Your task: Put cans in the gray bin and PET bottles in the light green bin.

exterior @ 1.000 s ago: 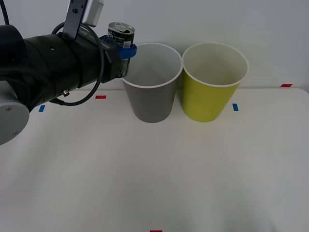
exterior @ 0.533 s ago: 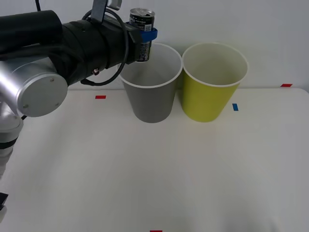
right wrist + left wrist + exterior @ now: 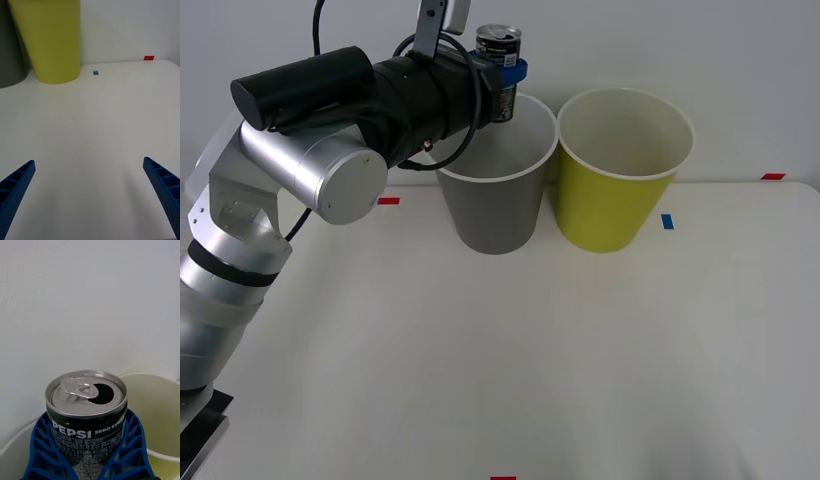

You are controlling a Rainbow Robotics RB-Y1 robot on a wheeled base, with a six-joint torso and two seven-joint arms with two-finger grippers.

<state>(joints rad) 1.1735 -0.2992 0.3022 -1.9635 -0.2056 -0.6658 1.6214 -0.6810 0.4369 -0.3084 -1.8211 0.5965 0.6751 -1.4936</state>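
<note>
We held the can upright in our left jaws, clamped on its sides above the gray bin, while our right jaws gaped empty over the counter.

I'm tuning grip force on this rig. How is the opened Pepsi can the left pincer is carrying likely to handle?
The can has its tab hole open, so it is probably empty and light. Its thin metal wall may dent under a hard squeeze from the left pincer. The smooth printed side looks slippery, though the ribbed blue fingers wrapping it should help.
</note>
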